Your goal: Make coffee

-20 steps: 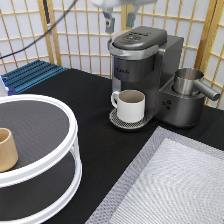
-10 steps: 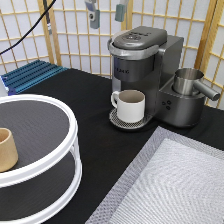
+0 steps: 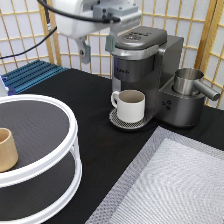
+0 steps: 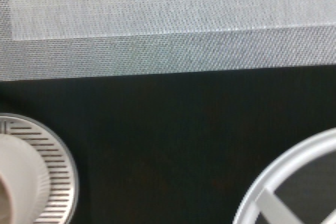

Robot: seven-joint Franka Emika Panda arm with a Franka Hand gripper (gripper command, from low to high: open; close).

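My gripper [image 3: 97, 48] hangs open and empty high at the exterior view's top, just left of the coffee machine [image 3: 145, 65], apart from it. The machine's lid is down. A cream-white handled mug [image 3: 131, 105] stands on the round drip tray [image 3: 116, 120] under the spout. The wrist view shows the mug's rim [image 4: 11, 175] and the drip tray's grille [image 4: 56, 175] on the black table. The small white coffee pod shows in neither view.
A white two-tier round rack [image 3: 55, 160] stands at the exterior view's lower left, with a tan handleless cup [image 3: 7, 149] on its upper shelf. A grey woven mat [image 3: 175, 185] lies lower right. A steel cup [image 3: 187, 81] sits on the machine's side. A blue rack [image 3: 30, 75] stands at the left.
The arm has come down and to the left into view; the gripper now hangs lower, beside the machine's top. The mug, the cup and the machine have not moved.
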